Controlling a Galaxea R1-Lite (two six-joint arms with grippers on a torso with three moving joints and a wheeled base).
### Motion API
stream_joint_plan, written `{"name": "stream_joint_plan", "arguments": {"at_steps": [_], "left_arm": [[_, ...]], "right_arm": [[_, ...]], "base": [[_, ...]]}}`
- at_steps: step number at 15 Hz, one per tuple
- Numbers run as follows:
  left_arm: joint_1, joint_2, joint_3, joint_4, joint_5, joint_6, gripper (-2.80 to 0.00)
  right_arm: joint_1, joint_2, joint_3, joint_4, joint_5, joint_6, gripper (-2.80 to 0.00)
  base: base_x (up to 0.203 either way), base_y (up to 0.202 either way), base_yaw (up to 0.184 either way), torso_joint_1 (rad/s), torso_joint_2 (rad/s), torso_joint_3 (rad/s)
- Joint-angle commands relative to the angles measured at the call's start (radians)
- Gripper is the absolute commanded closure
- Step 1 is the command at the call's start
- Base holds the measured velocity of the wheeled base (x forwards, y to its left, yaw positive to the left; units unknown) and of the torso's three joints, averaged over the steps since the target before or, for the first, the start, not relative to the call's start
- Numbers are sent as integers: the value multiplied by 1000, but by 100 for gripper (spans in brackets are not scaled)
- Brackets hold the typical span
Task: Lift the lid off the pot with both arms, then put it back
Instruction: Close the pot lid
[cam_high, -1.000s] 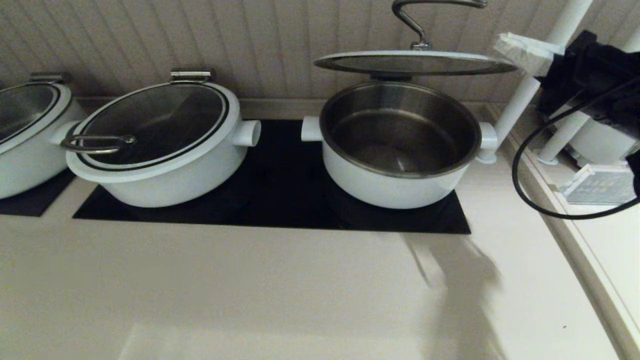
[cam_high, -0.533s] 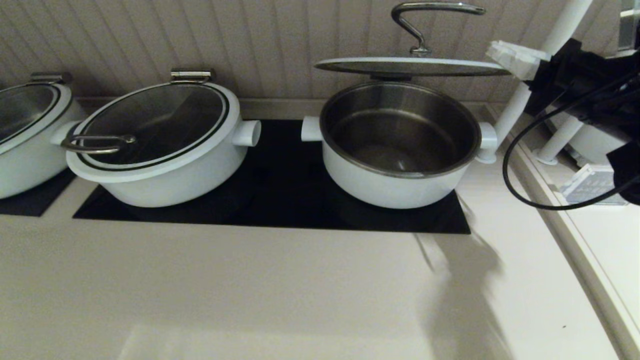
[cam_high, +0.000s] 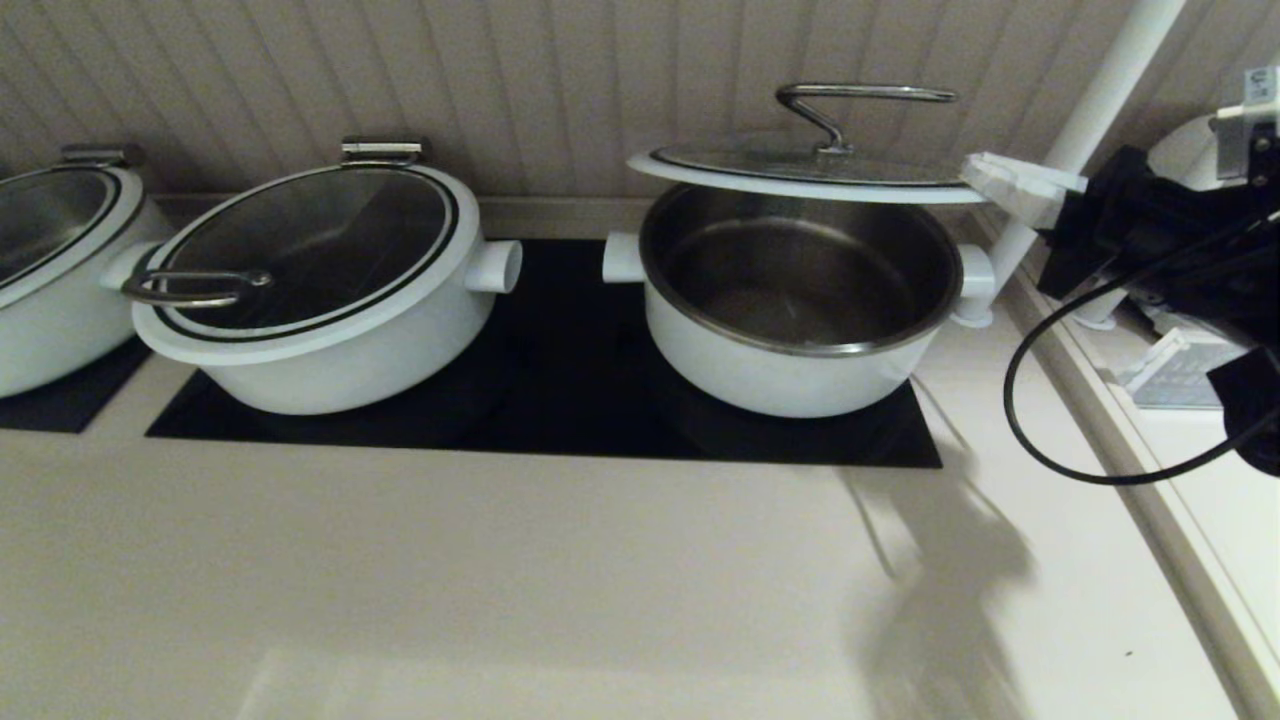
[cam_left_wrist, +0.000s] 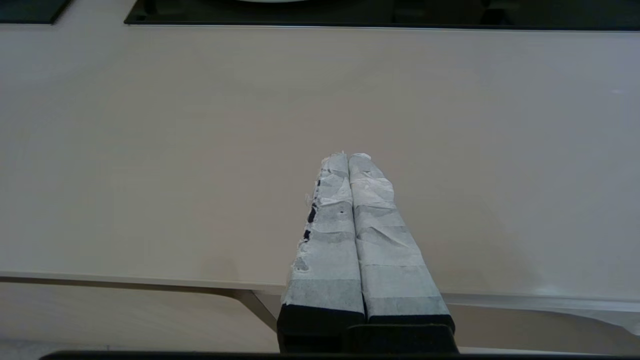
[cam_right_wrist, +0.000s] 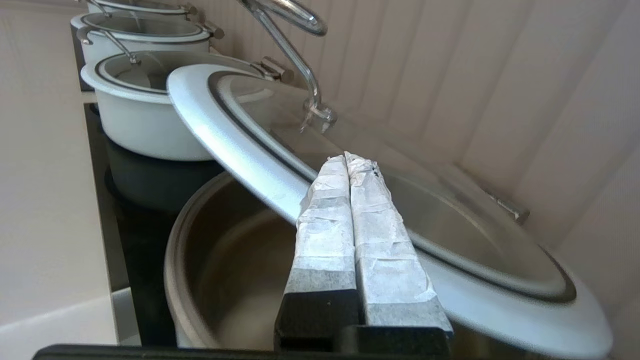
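Lid (cam_high: 800, 170) hangs tilted over the open pot (cam_high: 795, 300), front edge raised. Three white pots line the back; the other two are covered (cam_high: 310, 250). Right gripper (cam_right_wrist: 347, 160), jaws pressed together, touches the lid's rim. Left gripper (cam_left_wrist: 348, 156), clenched empty, hovers above the counter (cam_left_wrist: 150, 150)

Head view looks down at the pot (cam_high: 800, 300); right wrist view shares it, closer

We see the lid (cam_high: 800, 172) lower toward the pot (cam_high: 795, 300) as our right hand (cam_high: 1010, 178) comes down.
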Motion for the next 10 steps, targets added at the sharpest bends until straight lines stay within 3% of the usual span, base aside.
{"name": "stream_joint_plan", "arguments": {"at_steps": [1,5,10], "left_arm": [[0,0,0,0,0,-1,0],[0,0,0,0,0,-1,0],[0,0,0,0,0,-1,0]], "right_arm": [[1,-6,48,-26,6,-1,0],[1,-6,124,-79,7,-2,0],[8,2,199,-89,9,-65,0]], "base": [[0,0,0,0,0,0],[0,0,0,0,0,0],[0,0,0,0,0,0]]}}
